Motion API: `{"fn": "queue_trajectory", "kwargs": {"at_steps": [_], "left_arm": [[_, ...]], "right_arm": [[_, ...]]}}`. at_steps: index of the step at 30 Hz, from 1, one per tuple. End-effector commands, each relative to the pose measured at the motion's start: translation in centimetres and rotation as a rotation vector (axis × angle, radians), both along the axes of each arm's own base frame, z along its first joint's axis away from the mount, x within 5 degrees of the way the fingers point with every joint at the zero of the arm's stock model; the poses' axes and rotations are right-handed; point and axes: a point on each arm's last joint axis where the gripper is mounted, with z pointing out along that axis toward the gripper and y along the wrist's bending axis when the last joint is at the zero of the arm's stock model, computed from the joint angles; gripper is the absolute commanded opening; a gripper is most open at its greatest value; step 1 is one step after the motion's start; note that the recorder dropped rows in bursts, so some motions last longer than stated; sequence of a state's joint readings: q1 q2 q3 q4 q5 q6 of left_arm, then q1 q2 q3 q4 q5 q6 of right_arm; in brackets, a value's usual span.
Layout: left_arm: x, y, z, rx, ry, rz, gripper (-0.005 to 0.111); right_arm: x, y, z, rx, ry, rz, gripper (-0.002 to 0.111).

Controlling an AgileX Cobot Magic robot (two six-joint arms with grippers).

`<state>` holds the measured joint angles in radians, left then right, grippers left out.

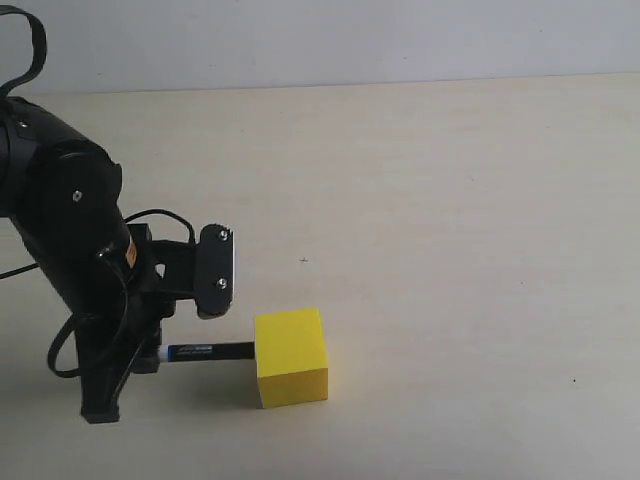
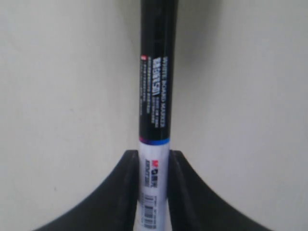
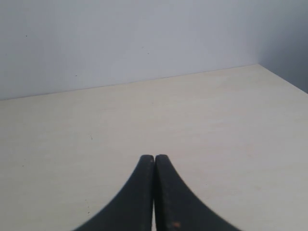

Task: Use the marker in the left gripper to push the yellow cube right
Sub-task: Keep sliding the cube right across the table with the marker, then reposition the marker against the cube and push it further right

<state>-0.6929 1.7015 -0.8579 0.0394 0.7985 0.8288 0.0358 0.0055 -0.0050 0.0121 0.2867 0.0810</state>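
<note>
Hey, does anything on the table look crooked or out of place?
Nothing stands out. The marker sits straight in the left gripper, its end at the side of the yellow cube, which rests flat on the table; nothing spilled or damaged.

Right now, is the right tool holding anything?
No, the right tool has its jaws pressed together with nothing between them.

The table (image 1: 450,200) was a pale cream surface with a smooth, matte top, and its far edge ran straight across the upper part of the exterior view. A yellow cube (image 1: 291,356) sat directly on it in the near left part of that view. The cube rested flat on one face and cast a soft shadow on the tabletop around its base. A tiny dark speck (image 1: 304,261) marked the top just beyond the cube, and a second speck (image 1: 574,380) lay well off to the right.
</note>
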Motion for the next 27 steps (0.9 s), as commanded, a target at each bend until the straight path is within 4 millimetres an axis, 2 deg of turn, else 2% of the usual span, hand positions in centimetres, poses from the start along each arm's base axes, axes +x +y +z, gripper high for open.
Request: {"fn": "queue_trajectory", "kwargs": {"at_steps": [1,3,8,12,15,17,19,21,23,27], "left_arm": [[0.5,-2.4,1.1,-0.144,-0.050,0.034,0.000],[0.4,-2.5,1.3,-0.133,-0.045,0.023,0.000],[0.6,-1.1,1.3,-0.039,-0.001,0.027,0.000],[1.0,-0.5,1.3,-0.028,0.000,0.061,0.000],[1.2,-0.9,1.4,-0.064,-0.029,0.069,0.000],[0.8,-2.0,1.4,-0.147,-0.010,0.107,0.000],[-0.1,-3.3,1.3,-0.195,0.025,0.046,0.000],[-0.7,-3.7,1.1,-0.176,0.042,-0.020,0.000],[-0.9,-3.6,1.1,-0.144,0.045,-0.031,0.000],[-0.3,-2.0,1.1,-0.037,0.034,0.029,0.000]], "right_arm": [[0.0,0.0,-0.1,0.004,-0.004,-0.006,0.000],[0.0,0.0,-0.1,0.004,-0.004,-0.006,0.000],[0.0,0.0,-0.1,0.004,-0.004,-0.006,0.000],[0.0,0.0,-0.1,0.004,-0.004,-0.006,0.000],[0.0,0.0,-0.1,0.004,-0.004,-0.006,0.000],[0.0,0.0,-0.1,0.004,-0.004,-0.006,0.000],[0.0,0.0,-0.1,0.004,-0.004,-0.006,0.000],[0.0,0.0,-0.1,0.004,-0.004,-0.006,0.000],[0.0,0.0,-0.1,0.004,-0.004,-0.006,0.000],[0.0,0.0,-0.1,0.004,-0.004,-0.006,0.000]]}}
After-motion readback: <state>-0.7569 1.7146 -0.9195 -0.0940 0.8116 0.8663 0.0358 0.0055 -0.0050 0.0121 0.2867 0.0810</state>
